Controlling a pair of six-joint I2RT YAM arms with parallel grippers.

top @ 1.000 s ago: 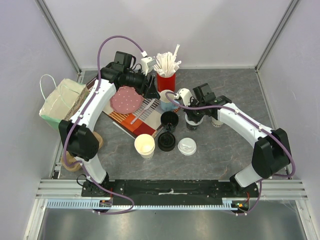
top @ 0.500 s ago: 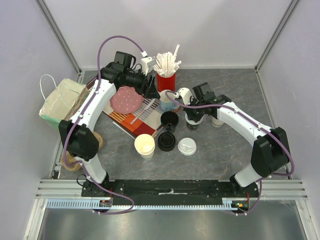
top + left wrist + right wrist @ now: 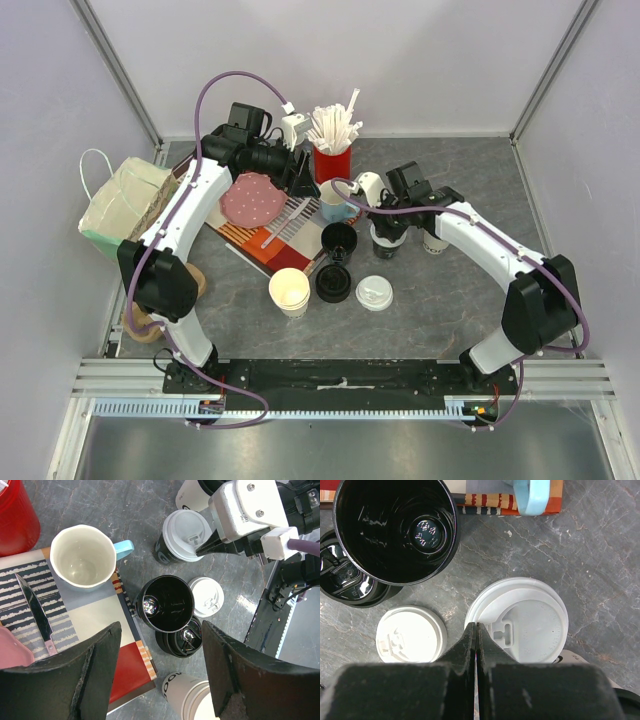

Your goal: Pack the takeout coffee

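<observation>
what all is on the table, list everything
lidded paper cup: 1, dark, white-topped, under right hand
second paper cup: 1, white, beside it
loose white lid: 1, centre
black mug: 1, glossy, centre
black lid: 1, against black mug
striped mat: 1, left of centre
blue-handled mug: 1, on mat
pink plate: 1, on mat
knife: 1, on mat
open paper cups: 1 nested stack, cream, front
red cup of sticks: 1, back
paper bag: 1, far left
left hand: open, above black mug
right hand: shut, over lidded cup

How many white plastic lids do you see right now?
2. One white lid caps the cup below the right gripper; the other lies loose beside the black lid. A farther cup has an unclear top.
</observation>
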